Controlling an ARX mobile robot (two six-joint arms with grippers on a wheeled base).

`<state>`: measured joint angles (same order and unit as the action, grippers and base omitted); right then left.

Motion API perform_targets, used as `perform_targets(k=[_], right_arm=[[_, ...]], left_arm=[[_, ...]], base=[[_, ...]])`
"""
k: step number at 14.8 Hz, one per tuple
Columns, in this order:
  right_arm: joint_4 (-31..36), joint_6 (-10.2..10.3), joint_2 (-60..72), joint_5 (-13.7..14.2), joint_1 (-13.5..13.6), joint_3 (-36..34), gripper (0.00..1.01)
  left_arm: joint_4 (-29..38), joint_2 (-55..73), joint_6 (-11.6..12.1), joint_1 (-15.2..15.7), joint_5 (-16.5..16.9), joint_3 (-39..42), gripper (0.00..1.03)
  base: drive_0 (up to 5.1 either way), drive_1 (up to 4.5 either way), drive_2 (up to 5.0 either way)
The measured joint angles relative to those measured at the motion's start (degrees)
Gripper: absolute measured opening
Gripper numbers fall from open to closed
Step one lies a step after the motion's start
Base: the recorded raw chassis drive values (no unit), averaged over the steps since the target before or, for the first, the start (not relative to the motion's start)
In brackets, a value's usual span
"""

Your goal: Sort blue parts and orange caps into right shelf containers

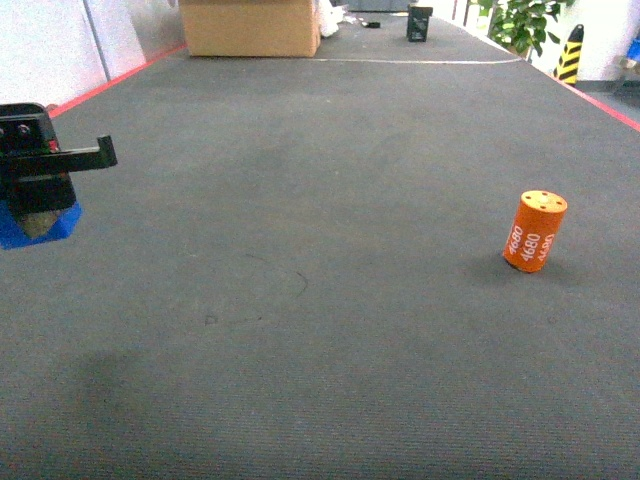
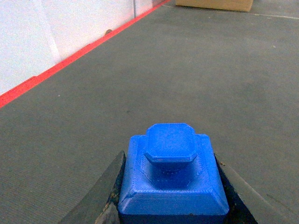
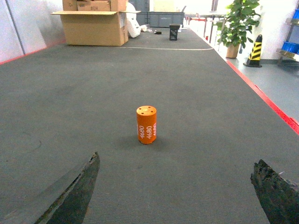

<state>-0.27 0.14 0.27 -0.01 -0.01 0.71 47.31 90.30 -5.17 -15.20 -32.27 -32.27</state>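
Note:
A bright-blue part (image 2: 173, 179) with a raised octagonal knob sits between the dark fingers of my left gripper (image 2: 170, 186), which is shut on it. In the head view this gripper (image 1: 38, 205) hangs at the far left edge, with the blue part (image 1: 45, 228) showing under it. An orange cap (image 1: 535, 230) printed "4680" stands upright on the grey carpet at the right. My right gripper (image 3: 176, 161) is open wide and empty, and the orange cap (image 3: 146, 124) stands a little ahead of it, apart from both fingers. The right shelf containers can be made out in part.
A cardboard box (image 1: 250, 27) and a small black object (image 1: 420, 22) stand at the far end. A red line and white wall (image 2: 46, 42) border the left. On the right are a potted plant (image 3: 236, 23), a striped bollard (image 3: 254, 49) and slivers of blue on a rack (image 3: 290, 46).

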Motion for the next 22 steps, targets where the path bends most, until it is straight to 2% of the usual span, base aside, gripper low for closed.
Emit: perform_targets(k=[4,12,17,22], right_arm=[[0.00,0.00,0.00,0.00,0.00,0.00,0.98],[0.00,0.00,0.00,0.00,0.00,0.00,0.98],[-0.02,0.00,0.00,0.00,0.00,0.00,0.98],[-0.02,0.00,0.00,0.00,0.00,0.00,0.98]], left_arm=[[0.17,0.52,0.22,-0.42,1.14,0.00,0.41],[1.27,0.94,2.16,-1.46,5.20,-0.50,0.41],[1.05,-0.09,2.10,-6.16,5.20,0.20,0.41],[1.60,-1.29,2.12,-8.70,3.76,1.84,0.41]], base=[[0.0,0.00,0.0],[0.0,0.00,0.0],[0.0,0.00,0.0],[0.0,0.00,0.0]])
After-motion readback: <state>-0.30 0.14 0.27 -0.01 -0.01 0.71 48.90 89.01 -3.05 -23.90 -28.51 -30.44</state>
